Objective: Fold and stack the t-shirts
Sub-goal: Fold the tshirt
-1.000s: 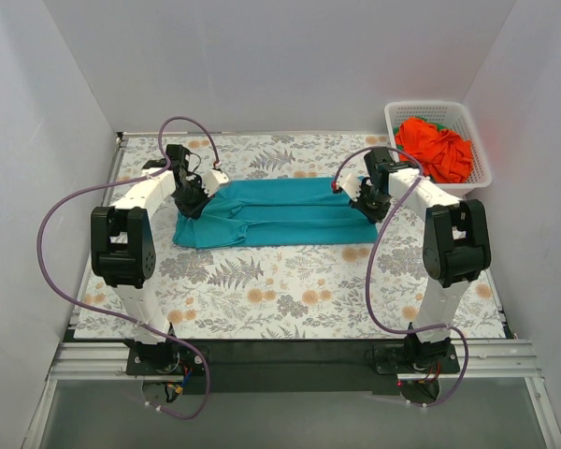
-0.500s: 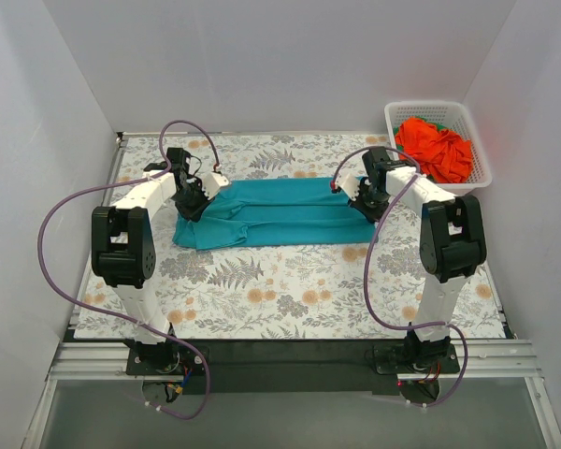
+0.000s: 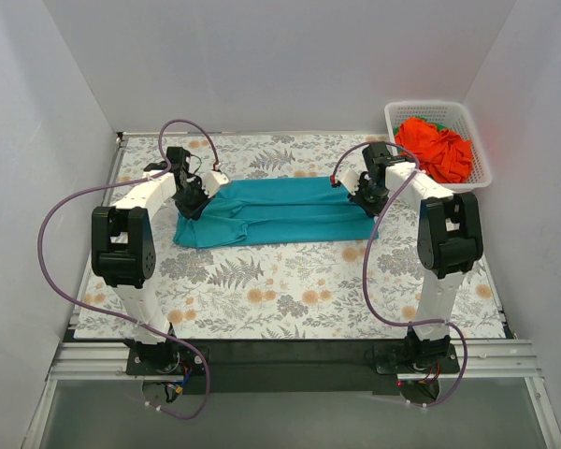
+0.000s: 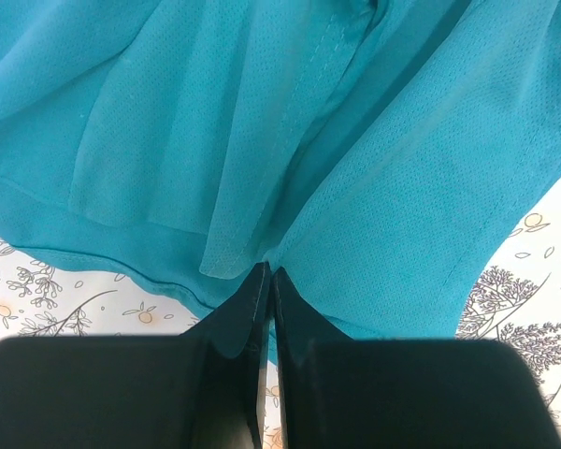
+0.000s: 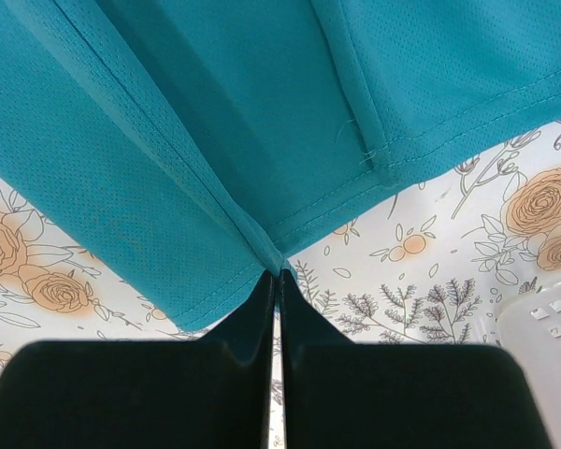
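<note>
The teal-blue t-shirt (image 3: 273, 212) lies folded lengthwise into a long band across the floral cloth. My left gripper (image 3: 194, 200) is shut on its left end; in the left wrist view (image 4: 266, 271) the fingertips pinch a fold of the teal cloth (image 4: 374, 168). My right gripper (image 3: 366, 195) is shut on the right end, pinching a hemmed corner (image 5: 279, 268) of the teal shirt (image 5: 215, 122). The orange-red t-shirt (image 3: 435, 150) is bunched in the white basket, with a strip of the green shirt (image 3: 439, 117) behind it.
The white lattice basket (image 3: 482, 161) stands at the back right, close to my right arm; its corner shows in the right wrist view (image 5: 542, 327). White walls close in the floral table cover (image 3: 280, 290) on three sides.
My right gripper has drawn the shirt's right end slightly back and left. The left gripper has stayed almost still on the left end.
</note>
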`<state>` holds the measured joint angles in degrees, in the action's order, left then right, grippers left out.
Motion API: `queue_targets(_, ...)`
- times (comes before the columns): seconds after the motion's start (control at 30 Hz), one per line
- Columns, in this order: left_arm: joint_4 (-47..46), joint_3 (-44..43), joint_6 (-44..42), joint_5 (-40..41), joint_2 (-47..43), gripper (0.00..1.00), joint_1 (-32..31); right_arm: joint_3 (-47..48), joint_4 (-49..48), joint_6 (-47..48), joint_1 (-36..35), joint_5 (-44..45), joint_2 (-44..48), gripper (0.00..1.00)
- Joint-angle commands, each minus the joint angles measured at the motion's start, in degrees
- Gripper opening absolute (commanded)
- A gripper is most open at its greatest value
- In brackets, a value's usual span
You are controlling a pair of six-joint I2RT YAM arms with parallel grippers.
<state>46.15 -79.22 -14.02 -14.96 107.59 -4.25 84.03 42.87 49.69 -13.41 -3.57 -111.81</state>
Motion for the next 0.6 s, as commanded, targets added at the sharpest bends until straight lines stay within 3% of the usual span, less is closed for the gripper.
queue_targets(0.0,-1.59,0.12,0.4,0.81,-0.54,0.0,0.12,2.89,0.55,-0.12,0.49,0.32,-0.86,0.01)
queue_targets(0.57,-4.93,1.26,1.28,1.25,-0.19,0.0,0.12,4.3,0.55,-0.74,0.58,0.94,-2.8,0.01)
